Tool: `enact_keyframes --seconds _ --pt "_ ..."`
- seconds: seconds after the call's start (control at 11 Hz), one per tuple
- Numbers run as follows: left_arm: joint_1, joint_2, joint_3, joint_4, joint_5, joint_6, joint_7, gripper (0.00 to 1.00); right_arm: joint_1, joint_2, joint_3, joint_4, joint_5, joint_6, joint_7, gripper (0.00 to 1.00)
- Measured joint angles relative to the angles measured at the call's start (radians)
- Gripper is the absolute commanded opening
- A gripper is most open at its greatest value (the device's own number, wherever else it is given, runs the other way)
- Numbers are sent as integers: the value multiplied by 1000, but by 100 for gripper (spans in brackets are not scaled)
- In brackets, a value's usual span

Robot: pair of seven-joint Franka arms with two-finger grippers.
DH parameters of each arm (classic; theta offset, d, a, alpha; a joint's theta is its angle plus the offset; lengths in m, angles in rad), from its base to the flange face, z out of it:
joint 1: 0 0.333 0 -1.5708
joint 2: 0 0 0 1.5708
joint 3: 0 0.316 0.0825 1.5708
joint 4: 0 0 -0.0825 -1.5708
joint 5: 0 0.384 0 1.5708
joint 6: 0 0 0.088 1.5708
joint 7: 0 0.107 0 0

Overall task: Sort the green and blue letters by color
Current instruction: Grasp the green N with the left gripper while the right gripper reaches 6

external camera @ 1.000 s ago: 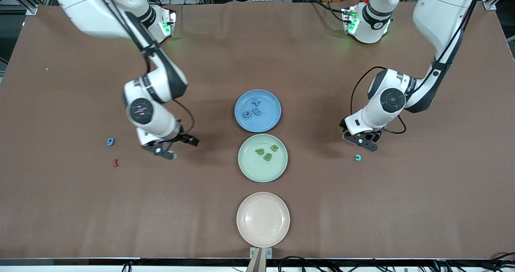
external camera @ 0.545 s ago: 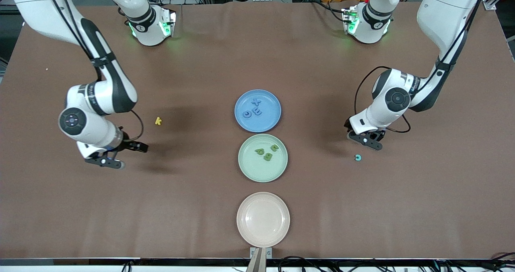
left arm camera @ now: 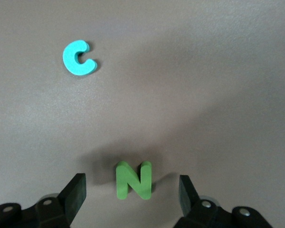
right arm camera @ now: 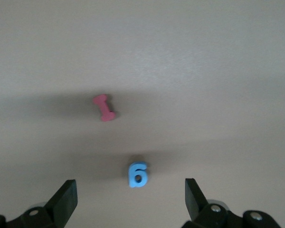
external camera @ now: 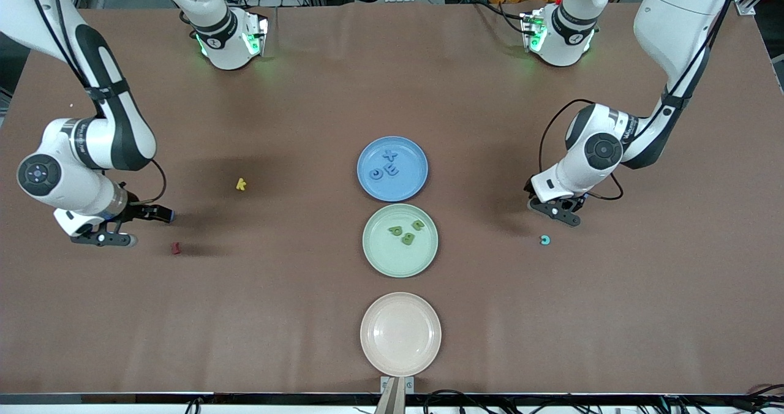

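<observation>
Over the green N our left gripper hangs open, fingers straddling it; our right gripper, open too, frames the blue 6. We judge both picks pending: each must descend, close, then carry to the green plate or blue plate.

You see three plates in a row down the middle of the table. The first plate, closest to the robots, has three letters in it. The middle plate has three letters too. The last plate sits closest to the camera.
</observation>
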Motion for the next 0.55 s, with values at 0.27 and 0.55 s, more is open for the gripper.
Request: enact_keyframes --seconds 0.27,0.55 --pt "3 0 1 -3 0 0 0 62 -39 0 0 -123 -1 191 -38 100" --pt "3 3 1 -7 0 0 0 49 -53 6 0 -213 -1 316 -51 100"
